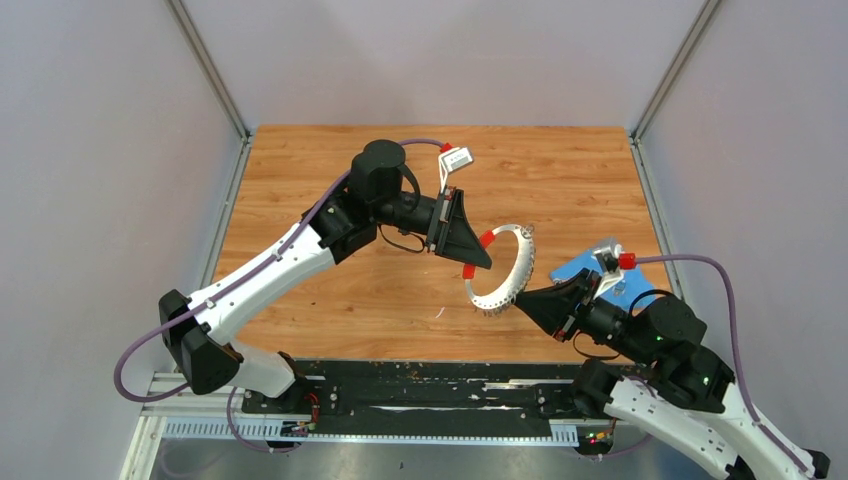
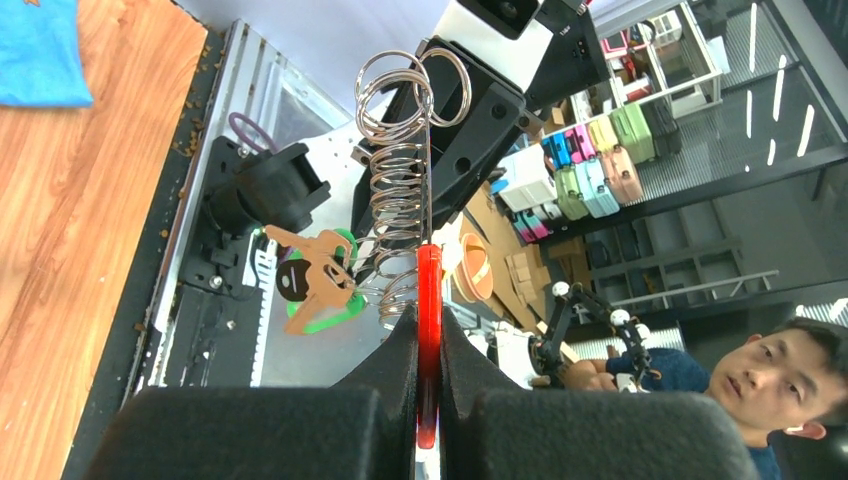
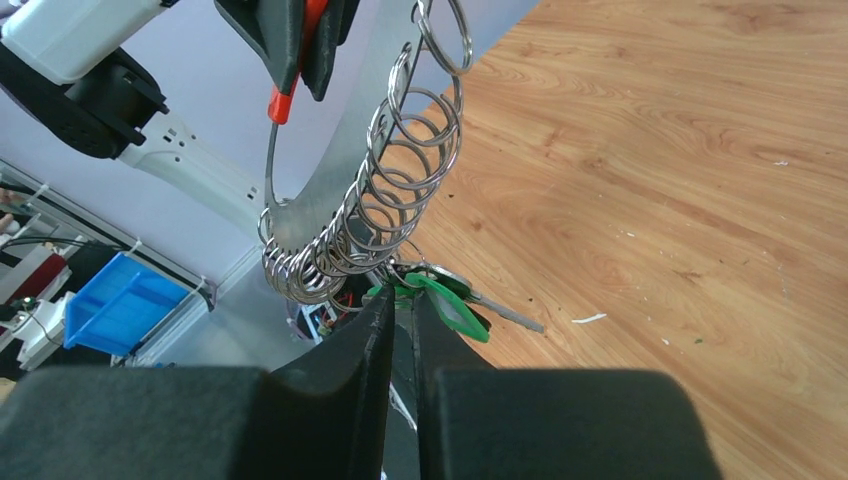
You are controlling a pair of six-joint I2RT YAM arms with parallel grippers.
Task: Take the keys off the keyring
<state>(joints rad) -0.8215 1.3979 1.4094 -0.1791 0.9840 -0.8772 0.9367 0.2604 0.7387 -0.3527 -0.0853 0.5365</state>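
Precariously held toothed silver keyring [image 1: 517, 262].
Left gripper [image 2: 428, 318] clamps its red sleeve [image 2: 429, 285], right gripper [image 3: 403, 300] the green-headed keys [image 3: 452, 306]; tugging risks slipping.

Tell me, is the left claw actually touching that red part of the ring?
Touching. The left wrist view shows the left gripper clamped against both sides of the keyring's red sleeve, with no gap.

- One keyring [image 1: 522, 262].
- About twenty small split rings [image 3: 385, 200], overlapping.
- One bunch of keys [image 3: 445, 302] beside the right gripper [image 3: 400, 330]; number unclear.
- One blue cloth [image 2: 40, 50].
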